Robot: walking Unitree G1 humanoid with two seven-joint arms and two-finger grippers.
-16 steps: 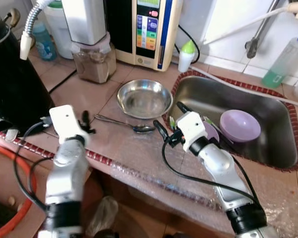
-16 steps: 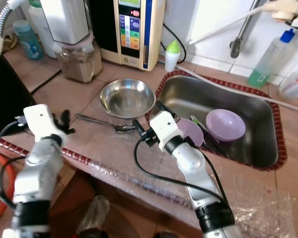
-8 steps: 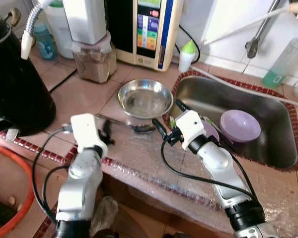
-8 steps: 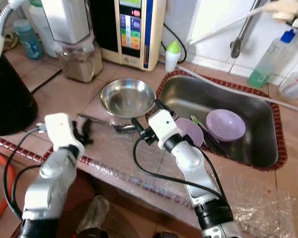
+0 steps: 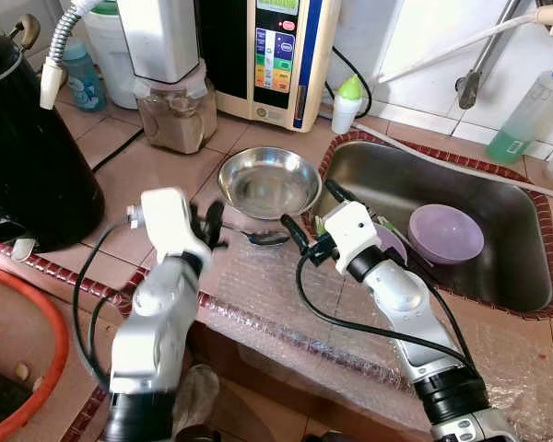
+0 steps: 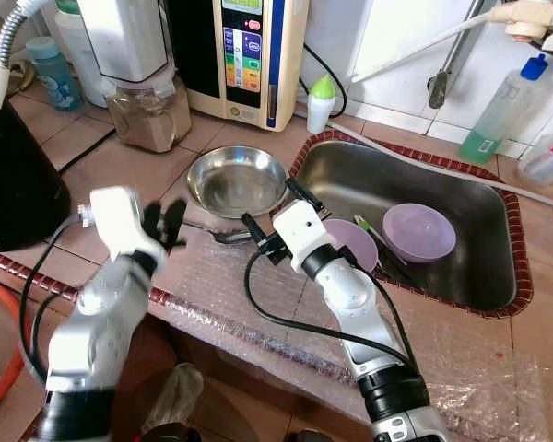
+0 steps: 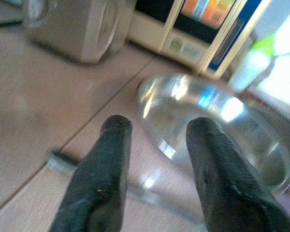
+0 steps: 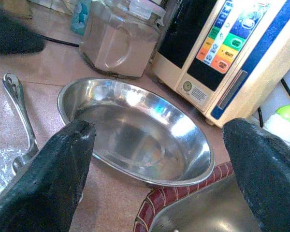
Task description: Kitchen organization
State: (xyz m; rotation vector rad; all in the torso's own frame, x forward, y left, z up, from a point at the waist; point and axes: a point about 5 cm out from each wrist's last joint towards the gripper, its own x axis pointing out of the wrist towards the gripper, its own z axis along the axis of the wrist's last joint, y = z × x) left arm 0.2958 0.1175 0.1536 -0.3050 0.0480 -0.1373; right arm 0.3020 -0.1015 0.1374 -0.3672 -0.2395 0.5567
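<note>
A round steel bowl [image 5: 269, 181] sits on the pink tiled counter just left of the sink. In front of it lies a metal spoon [image 5: 258, 238], its handle pointing left. My left gripper [image 5: 205, 224] is open, hovering close over the spoon's handle [image 7: 63, 162] and facing the bowl [image 7: 217, 130]. At the sink's near-left corner my right gripper [image 5: 313, 214] is wide open and empty, looking across the bowl [image 8: 135, 130] and the spoon [image 8: 20, 116]. A purple bowl [image 5: 445, 233] and a smaller purple dish [image 5: 392, 244] lie in the sink.
A big black pot [image 5: 28, 157] stands at the left. A jar of brown powder [image 5: 173, 110], a water machine [image 5: 276, 55] and a green-capped bottle [image 5: 347, 103] line the back. The sink's rim [image 5: 525, 308] is red-tiled. Bubble wrap [image 5: 286, 295] covers the counter's front.
My left gripper has swung right and a little up, from the counter's front-left edge to the spoon's handle. The right gripper has barely shifted.
</note>
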